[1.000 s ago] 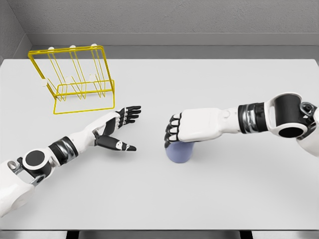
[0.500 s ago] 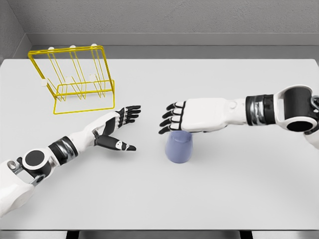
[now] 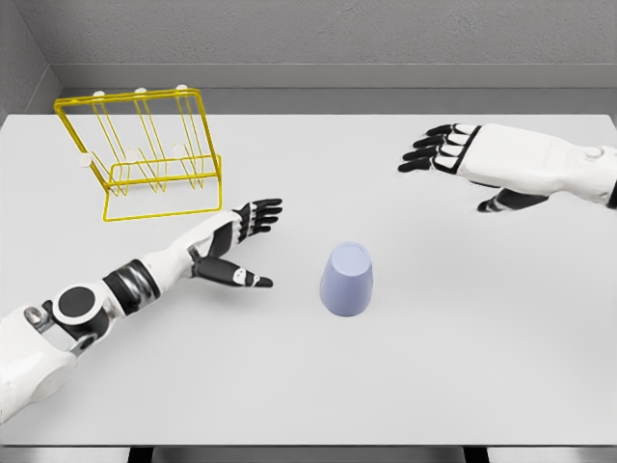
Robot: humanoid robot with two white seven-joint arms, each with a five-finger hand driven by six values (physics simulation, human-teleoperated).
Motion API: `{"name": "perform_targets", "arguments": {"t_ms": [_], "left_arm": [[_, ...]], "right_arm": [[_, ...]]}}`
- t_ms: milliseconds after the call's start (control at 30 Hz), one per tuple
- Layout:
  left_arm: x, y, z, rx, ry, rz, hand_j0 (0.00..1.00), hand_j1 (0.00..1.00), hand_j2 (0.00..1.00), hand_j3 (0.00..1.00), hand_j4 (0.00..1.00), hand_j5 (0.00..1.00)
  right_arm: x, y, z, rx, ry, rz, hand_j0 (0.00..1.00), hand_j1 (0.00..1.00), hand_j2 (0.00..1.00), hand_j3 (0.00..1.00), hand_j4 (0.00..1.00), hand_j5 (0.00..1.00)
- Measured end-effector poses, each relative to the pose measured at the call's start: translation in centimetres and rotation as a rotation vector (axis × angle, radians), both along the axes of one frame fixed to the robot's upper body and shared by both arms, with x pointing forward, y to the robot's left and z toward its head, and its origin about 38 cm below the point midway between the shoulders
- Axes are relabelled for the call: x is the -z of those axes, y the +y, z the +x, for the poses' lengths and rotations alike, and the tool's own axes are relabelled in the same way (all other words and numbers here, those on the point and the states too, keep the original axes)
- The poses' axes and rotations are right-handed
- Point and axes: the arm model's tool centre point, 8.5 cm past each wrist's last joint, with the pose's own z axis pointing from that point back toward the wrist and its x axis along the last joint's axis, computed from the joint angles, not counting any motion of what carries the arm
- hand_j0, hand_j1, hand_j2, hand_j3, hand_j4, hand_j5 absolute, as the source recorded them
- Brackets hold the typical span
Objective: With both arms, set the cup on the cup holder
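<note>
Lavender cup (image 3: 346, 279) stands unobstructed between open left hand (image 3: 234, 246), open right hand (image 3: 487, 159), near yellow holder (image 3: 140, 154).

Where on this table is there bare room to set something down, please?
Free: the near strip in front of the cup, and the far middle between the yellow rack and the right robot hand. Crowded: the left side, with the rack and the left robot hand.

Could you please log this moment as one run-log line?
lavender plastic cup: on table, free | left hand: open beside it | right hand: open, apart | yellow wire cup holder: empty
</note>
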Motion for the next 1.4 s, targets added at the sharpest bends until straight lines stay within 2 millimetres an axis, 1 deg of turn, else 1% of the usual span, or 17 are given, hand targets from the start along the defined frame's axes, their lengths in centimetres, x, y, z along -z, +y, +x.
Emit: {"name": "perform_targets", "arguments": {"t_ms": [67,100,167,200,233,267,300,367,533,700,800,1033,1133,1400], "left_arm": [[0.1,-0.8,0.0,0.008,0.001,-0.011,1.00,1.00,1.00,1.00,1.00,1.00],[0.1,-1.1,0.0,0.013,0.000,-0.016,1.00,1.00,1.00,1.00,1.00,1.00],[-0.1,-2.0,0.0,0.023,-0.005,-0.028,1.00,1.00,1.00,1.00,1.00,1.00],[-0.1,-2.3,0.0,0.027,-0.004,-0.034,1.00,1.00,1.00,1.00,1.00,1.00],[-0.1,-2.7,0.0,0.031,-0.004,-0.040,1.00,1.00,1.00,1.00,1.00,1.00],[-0.2,-3.1,0.0,0.036,-0.007,-0.047,1.00,1.00,1.00,1.00,1.00,1.00],[-0.2,-3.5,0.0,0.040,-0.008,-0.054,1.00,1.00,1.00,1.00,1.00,1.00],[-0.2,-4.1,-0.1,0.048,-0.007,-0.064,1.00,1.00,1.00,1.00,1.00,1.00],[-0.1,-5.3,-0.4,0.066,-0.003,-0.081,1.00,1.00,1.00,1.00,1.00,1.00],[-0.1,-6.3,-0.9,0.084,0.002,-0.098,1.00,1.00,1.00,1.00,1.00,1.00],[-0.2,-6.7,-1.1,0.093,-0.001,-0.106,1.00,1.00,1.00,1.00,1.00,1.00],[-0.8,-7.1,-2.1,0.120,-0.012,-0.121,1.00,1.00,1.00,1.00,1.00,1.00],[-0.6,-7.3,-2.7,0.128,-0.007,-0.123,1.00,1.00,1.00,1.00,1.00,1.00],[-0.7,-7.4,-2.9,0.131,-0.011,-0.123,1.00,1.00,1.00,1.00,1.00,1.00]], "right_arm": [[0.2,-1.6,-0.6,0.026,0.050,0.058,1.00,1.00,1.00,1.00,1.00,1.00],[0.8,-2.1,-0.9,0.035,0.085,0.087,1.00,1.00,1.00,1.00,1.00,1.00],[0.8,-2.7,-1.2,0.042,0.119,0.145,1.00,1.00,1.00,1.00,1.00,1.00],[1.1,-3.0,-1.2,0.048,0.140,0.173,1.00,1.00,1.00,1.00,1.00,1.00],[1.7,-3.3,-1.1,0.062,0.160,0.206,1.00,1.00,1.00,1.00,1.00,1.00],[3.4,-3.9,-1.4,0.090,0.201,0.244,1.00,1.00,1.00,1.00,1.00,1.00],[3.6,-4.5,-1.3,0.111,0.203,0.271,1.00,1.00,1.00,1.00,1.00,1.00],[3.0,-5.4,-1.0,0.141,0.182,0.316,1.00,1.00,1.00,1.00,1.00,1.00],[2.4,-6.9,-0.2,0.193,0.149,0.378,1.00,1.00,1.00,1.00,1.00,1.00],[2.2,-7.5,-0.1,0.210,0.137,0.392,1.00,1.00,1.00,1.00,1.00,1.00],[2.5,-7.6,-0.2,0.215,0.143,0.394,1.00,1.00,1.00,1.00,1.00,1.00],[2.6,-7.8,-0.2,0.222,0.145,0.394,1.00,1.00,1.00,1.00,1.00,1.00],[2.7,-8.0,-0.1,0.231,0.149,0.395,1.00,1.00,1.00,1.00,1.00,1.00],[2.9,-8.2,-0.1,0.236,0.152,0.397,1.00,1.00,1.00,1.00,1.00,1.00]]}}
